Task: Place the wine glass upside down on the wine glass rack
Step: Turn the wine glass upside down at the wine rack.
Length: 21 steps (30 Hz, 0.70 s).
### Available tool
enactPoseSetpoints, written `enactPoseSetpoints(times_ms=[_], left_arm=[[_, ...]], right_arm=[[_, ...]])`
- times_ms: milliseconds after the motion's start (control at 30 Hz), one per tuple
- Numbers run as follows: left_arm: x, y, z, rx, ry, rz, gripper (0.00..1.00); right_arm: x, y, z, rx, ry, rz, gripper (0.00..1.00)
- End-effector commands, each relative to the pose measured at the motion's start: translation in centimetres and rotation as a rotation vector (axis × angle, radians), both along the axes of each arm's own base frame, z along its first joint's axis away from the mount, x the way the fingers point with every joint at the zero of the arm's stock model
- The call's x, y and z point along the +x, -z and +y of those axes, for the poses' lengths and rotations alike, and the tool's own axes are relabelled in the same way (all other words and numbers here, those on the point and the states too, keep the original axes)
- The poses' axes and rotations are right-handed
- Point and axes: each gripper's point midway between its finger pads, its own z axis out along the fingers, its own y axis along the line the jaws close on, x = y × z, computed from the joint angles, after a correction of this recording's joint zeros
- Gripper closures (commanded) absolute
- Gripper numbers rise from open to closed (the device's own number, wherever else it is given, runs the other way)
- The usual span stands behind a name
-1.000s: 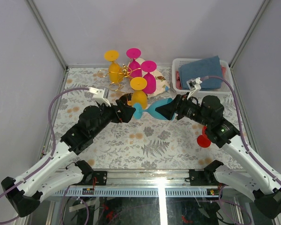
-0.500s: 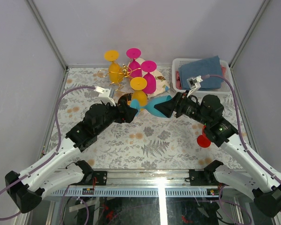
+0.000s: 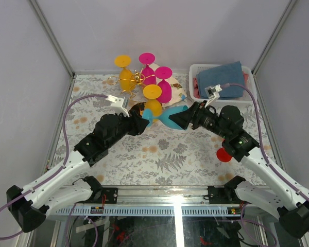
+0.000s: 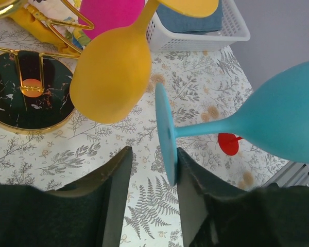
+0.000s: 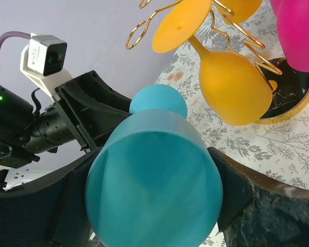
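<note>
Above the table, just before the wine glass rack, the wine glass lies level, its long axis running left to right, foot leftward and rim rightward. The right gripper is clamped on the bowl. The left gripper straddles the foot with its jaws apart. A poor pinch on that thin foot could drop it, or a swing could knock the hanging yellow glass.

Blue cloth in white basket

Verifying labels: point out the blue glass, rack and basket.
blue glass (image 4: 293, 116), left wrist view, on the bowl.
rack (image 4: 51, 103), left wrist view, on the black base.
basket (image 4: 195, 41), left wrist view, on its near wall.
</note>
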Motion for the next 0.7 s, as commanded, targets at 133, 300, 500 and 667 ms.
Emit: enactPoseSetpoints(times_ms=[133, 300, 500, 667], left_arm=[[1.0, -1.5, -0.2, -0.013, -0.019, -0.071, 0.83], [1.1, -1.6, -0.2, -0.001, -0.014, -0.08, 1.0], [1.1, -1.5, 0.3, 0.042, -0.019, -0.093, 1.0], [0.9, -1.5, 1.2, 0.086, -0.029, -0.111, 1.0]], right_arm=[[-0.4, -1.8, 1.0, 0.071, -0.054, -0.041, 0.24], [-0.3, -1.2, 1.0, 0.055, -0.057, -0.033, 0.19], [-0.2, -1.1, 0.6, 0.021, -0.04, -0.052, 0.01], [-0.1, -1.1, -0.5, -0.028, 0.012, -0.076, 0.0]])
